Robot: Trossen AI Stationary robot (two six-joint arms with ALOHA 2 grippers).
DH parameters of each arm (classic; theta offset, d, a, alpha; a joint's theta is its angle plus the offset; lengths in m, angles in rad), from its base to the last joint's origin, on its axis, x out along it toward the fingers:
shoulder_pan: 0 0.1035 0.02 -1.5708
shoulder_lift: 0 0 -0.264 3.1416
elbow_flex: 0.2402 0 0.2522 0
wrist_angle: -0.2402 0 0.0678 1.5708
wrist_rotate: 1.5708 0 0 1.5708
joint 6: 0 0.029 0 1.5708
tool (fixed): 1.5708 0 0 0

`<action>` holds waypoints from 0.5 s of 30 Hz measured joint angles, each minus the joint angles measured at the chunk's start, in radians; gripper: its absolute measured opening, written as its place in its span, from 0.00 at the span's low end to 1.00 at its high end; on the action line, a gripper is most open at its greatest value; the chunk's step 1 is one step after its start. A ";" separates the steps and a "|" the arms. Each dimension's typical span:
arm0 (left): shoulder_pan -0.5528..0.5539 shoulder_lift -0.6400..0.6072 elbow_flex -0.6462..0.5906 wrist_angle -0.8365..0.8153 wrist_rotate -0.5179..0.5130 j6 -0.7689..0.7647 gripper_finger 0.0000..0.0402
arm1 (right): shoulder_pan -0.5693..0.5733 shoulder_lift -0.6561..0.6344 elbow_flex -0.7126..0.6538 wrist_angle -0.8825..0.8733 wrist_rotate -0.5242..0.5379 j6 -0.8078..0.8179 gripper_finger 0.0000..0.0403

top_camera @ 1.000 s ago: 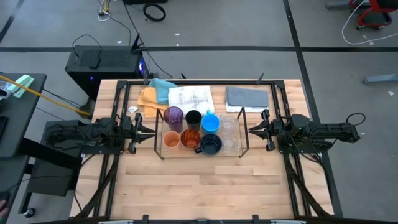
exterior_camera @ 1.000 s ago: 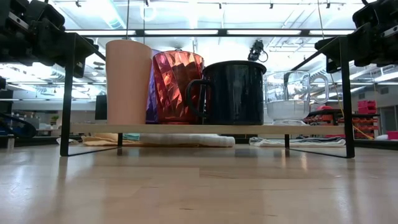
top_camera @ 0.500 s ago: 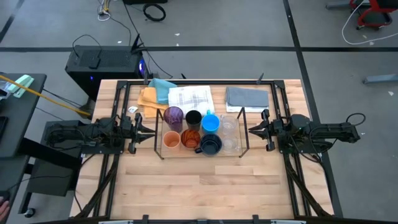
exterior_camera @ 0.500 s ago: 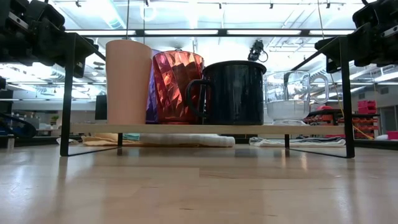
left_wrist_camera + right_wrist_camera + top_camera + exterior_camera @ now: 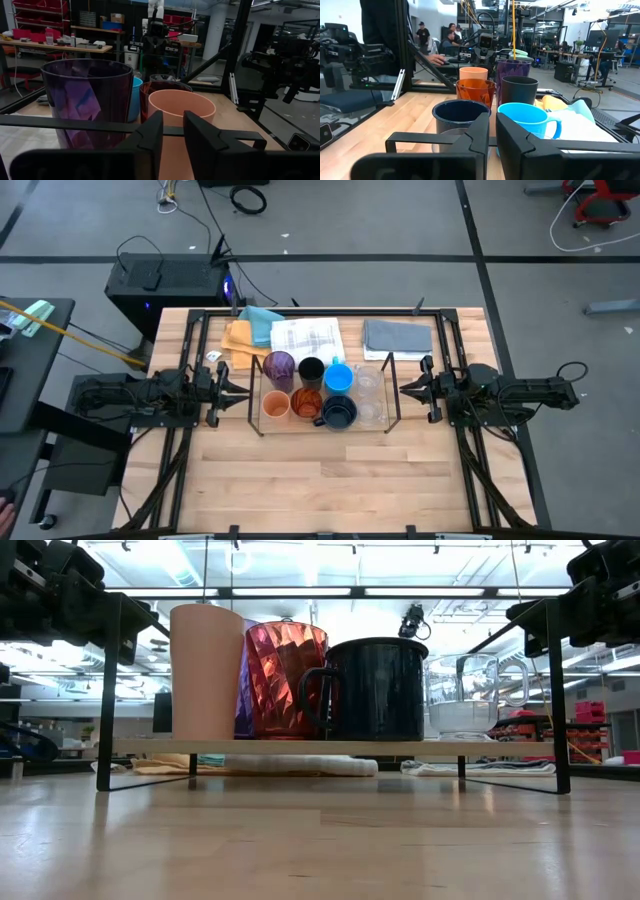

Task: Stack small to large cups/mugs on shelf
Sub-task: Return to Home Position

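Observation:
Several cups stand upright on their bases, side by side, on the shelf [image 5: 300, 747] at mid-table. In the far row are a purple one [image 5: 279, 366], a black one [image 5: 311, 370], a bright blue one [image 5: 338, 378] and a clear glass [image 5: 369, 380]. In the near row are a peach cup [image 5: 206, 672], a faceted orange one [image 5: 285, 680], a navy handled mug [image 5: 375, 688] and a clear glass mug [image 5: 470, 690]. My left gripper [image 5: 173, 125] points level at the shelf's left end, fingers a narrow gap apart, empty. My right gripper [image 5: 492, 125] points level at the right end, shut, empty.
Folded cloths lie along the far edge: orange [image 5: 238, 338], teal [image 5: 260, 320], checked [image 5: 307, 338], grey [image 5: 397, 337]. Black mount rails [image 5: 190, 350] [image 5: 450, 350] run down both sides. Bare wood [image 5: 320, 480] spans the near half. People [image 5: 451, 35] sit in the room beyond the table.

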 joint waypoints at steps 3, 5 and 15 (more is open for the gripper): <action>0.000 0.000 0.000 0.000 0.000 0.000 0.20 | 0.000 0.000 0.000 0.000 0.000 0.000 0.10; 0.000 0.000 0.000 0.000 0.000 0.000 0.19 | 0.000 0.000 0.000 0.000 0.000 0.000 0.10; 0.000 0.000 0.000 0.000 0.000 0.000 0.22 | 0.000 0.000 0.000 0.000 0.000 0.000 0.10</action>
